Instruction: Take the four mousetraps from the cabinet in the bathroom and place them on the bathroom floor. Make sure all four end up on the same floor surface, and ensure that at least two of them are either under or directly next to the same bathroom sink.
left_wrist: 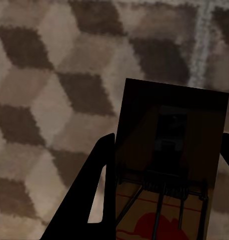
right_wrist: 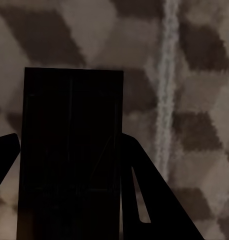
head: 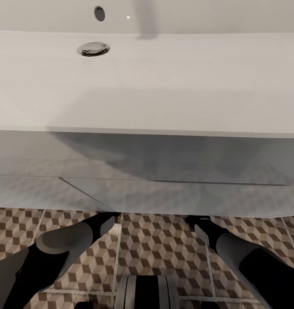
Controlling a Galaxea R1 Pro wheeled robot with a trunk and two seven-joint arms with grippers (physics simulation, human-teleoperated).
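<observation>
In the left wrist view a dark brown mousetrap (left_wrist: 169, 150), with a wire spring and red print, sits between the black fingers (left_wrist: 92, 200) of my left gripper (left_wrist: 168, 142), which is shut on it just above the cube-patterned floor (left_wrist: 54, 100). My right gripper (right_wrist: 69, 137) is shut on a second mousetrap (right_wrist: 72, 150), a dark slab over the floor tiles (right_wrist: 194, 90) near a pale grout line. From the head, both forearms reach under the front of the white vanity (head: 164, 171) below the sink (head: 147, 77); the vanity's lower edge hides the hands there.
The trough basin has a chrome drain (head: 93, 48). The vanity front overhangs the patterned floor (head: 164, 253) between my left arm (head: 65, 244) and right arm (head: 237, 253). My base (head: 147, 292) shows at the bottom edge.
</observation>
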